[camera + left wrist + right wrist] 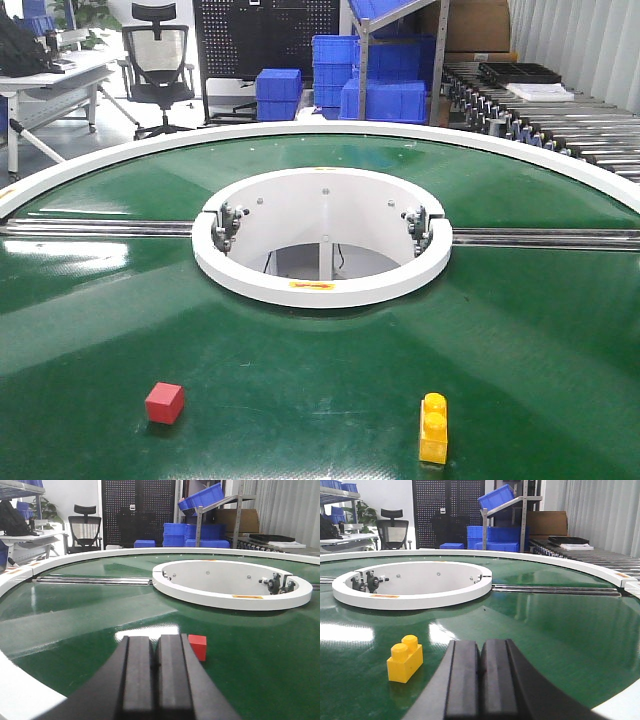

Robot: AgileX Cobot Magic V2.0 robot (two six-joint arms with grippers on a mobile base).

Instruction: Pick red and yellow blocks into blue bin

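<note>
Near belt [320,370] edge: cube [165,402], brick [433,428], apart

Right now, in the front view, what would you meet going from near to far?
Yellow brick → red cube → white ring → blue crates

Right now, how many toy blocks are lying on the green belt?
2. The red cube lies front-left on the green belt; the yellow two-stud brick lies front-right, well apart from it. Others could sit below the frame's near edge.
</note>
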